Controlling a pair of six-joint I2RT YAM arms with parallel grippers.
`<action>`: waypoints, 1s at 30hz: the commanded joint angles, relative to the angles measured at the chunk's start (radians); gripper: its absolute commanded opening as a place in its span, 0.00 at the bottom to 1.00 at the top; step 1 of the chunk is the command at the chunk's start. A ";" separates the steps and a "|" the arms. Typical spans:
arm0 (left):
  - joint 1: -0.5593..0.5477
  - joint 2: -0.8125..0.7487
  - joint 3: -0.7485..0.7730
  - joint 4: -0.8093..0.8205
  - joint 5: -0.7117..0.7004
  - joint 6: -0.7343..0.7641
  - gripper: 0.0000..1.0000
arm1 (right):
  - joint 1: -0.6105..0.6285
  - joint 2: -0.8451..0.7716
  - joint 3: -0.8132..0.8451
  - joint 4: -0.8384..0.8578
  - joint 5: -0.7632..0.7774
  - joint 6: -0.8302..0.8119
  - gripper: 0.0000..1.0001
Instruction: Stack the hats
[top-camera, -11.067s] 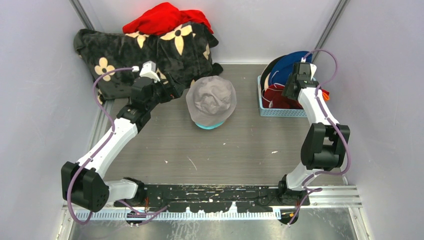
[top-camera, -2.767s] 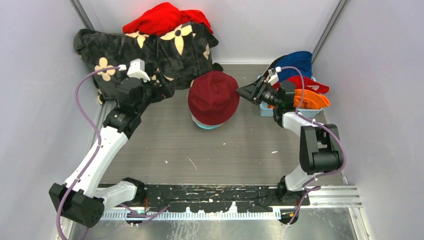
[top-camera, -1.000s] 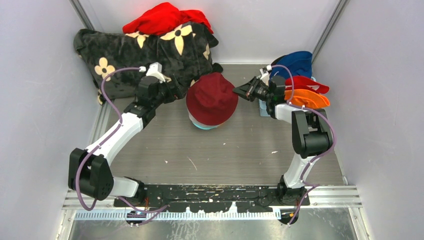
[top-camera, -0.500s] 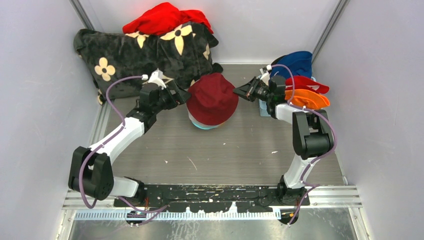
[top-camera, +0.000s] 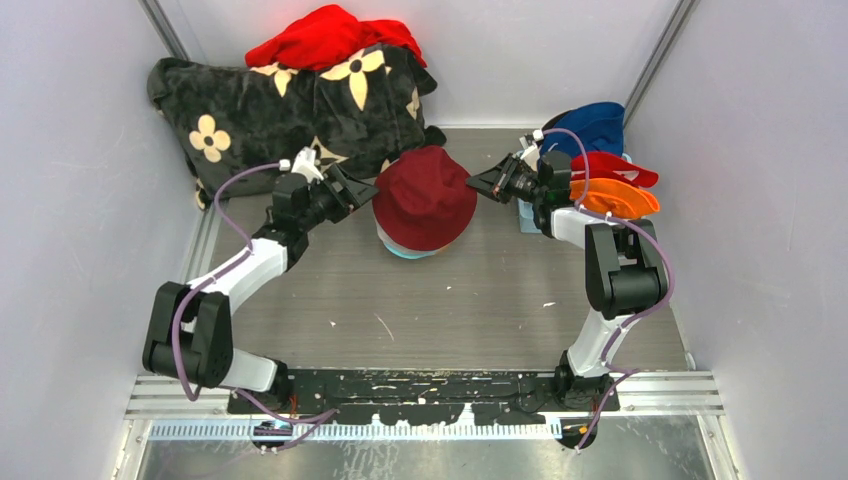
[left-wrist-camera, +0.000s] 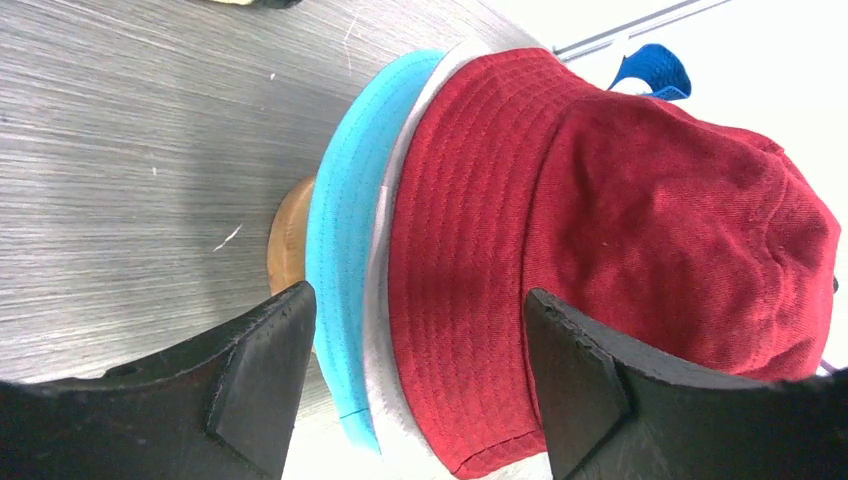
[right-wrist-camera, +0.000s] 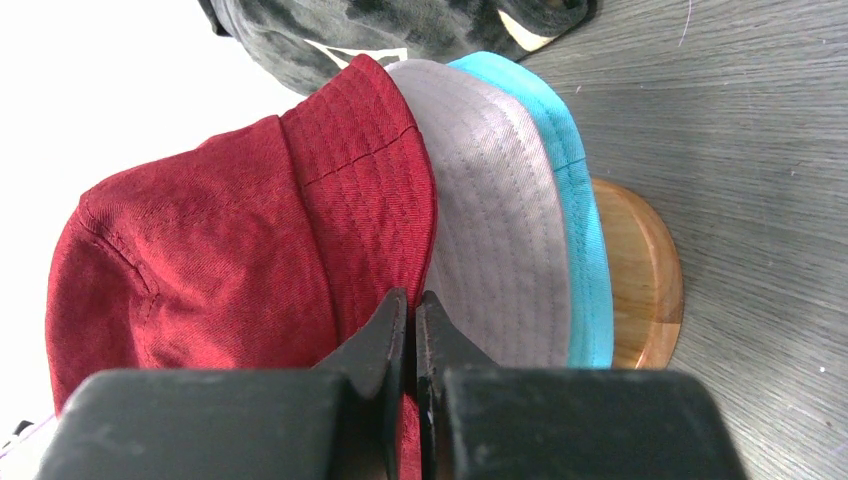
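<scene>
A maroon hat (top-camera: 424, 195) tops the stack, over a grey hat (right-wrist-camera: 490, 220) and a teal hat (right-wrist-camera: 570, 180) on a round wooden stand (right-wrist-camera: 640, 270). My right gripper (top-camera: 472, 183) is at the stack's right side, shut on the edge of the maroon brim (right-wrist-camera: 400, 200). My left gripper (top-camera: 352, 188) is open at the left side. In the left wrist view its fingers (left-wrist-camera: 255, 370) straddle the three brims without touching them. Blue (top-camera: 598, 125), red (top-camera: 612, 165) and orange (top-camera: 612, 198) hats are piled at the right.
A black blanket with cream flowers (top-camera: 290, 105) lies at the back left, close behind my left arm. A bright red cloth heap (top-camera: 330, 38) sits on it. A light blue basket (top-camera: 525, 218) holds the spare hats by the right wall.
My left gripper has moved right, up to the stack's left brim, and its jaws have narrowed a little. The right gripper has brought the maroon hat from the basket onto the stack.
</scene>
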 joint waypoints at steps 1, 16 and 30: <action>0.018 0.040 -0.030 0.209 0.094 -0.076 0.75 | 0.003 -0.044 0.001 0.042 -0.004 -0.017 0.01; 0.026 0.278 -0.091 0.752 0.256 -0.276 0.32 | 0.003 -0.042 0.000 0.060 -0.018 -0.010 0.01; 0.062 0.278 -0.114 0.627 0.205 -0.270 0.00 | 0.002 -0.045 0.013 -0.084 0.056 -0.088 0.01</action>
